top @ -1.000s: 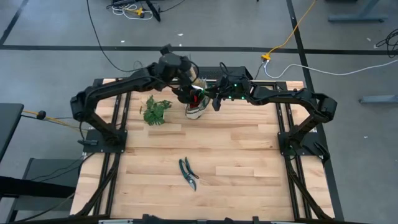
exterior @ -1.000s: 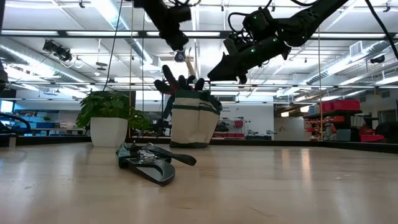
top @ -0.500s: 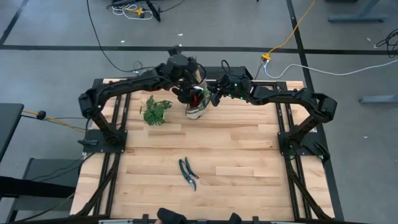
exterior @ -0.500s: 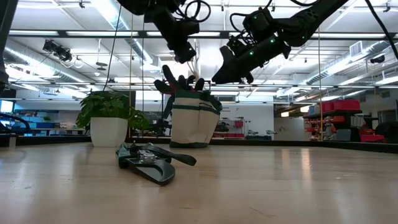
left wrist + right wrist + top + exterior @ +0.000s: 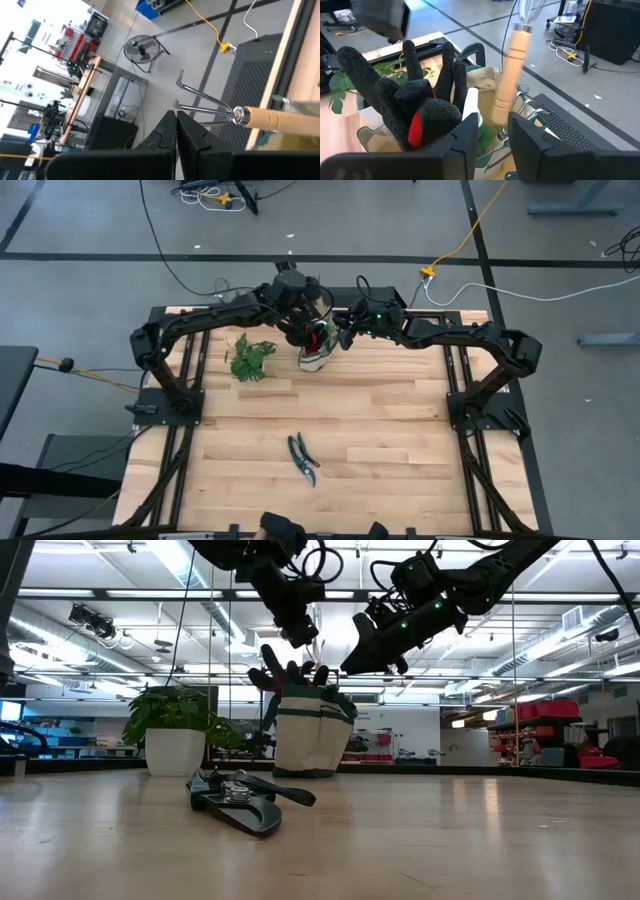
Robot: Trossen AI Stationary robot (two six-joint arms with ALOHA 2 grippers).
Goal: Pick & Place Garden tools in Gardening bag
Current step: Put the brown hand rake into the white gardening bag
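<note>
Rake point(image 5: 511, 75) stands handle-down in the gardening bag point(image 5: 312, 730), left claw point(image 5: 300, 637) pressed together on it, right claw point(image 5: 490, 134) spread nearby, shears point(image 5: 302, 458) awaiting pickup on the tabletop point(image 5: 400, 430).

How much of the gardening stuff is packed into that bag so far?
Mostly packed: the glove and the wooden-handled rake already stick out of the bag. Both pincers, left and right, hover above it, the left holding the rake, the right nothing. The pruning shears remain on the table.
</note>
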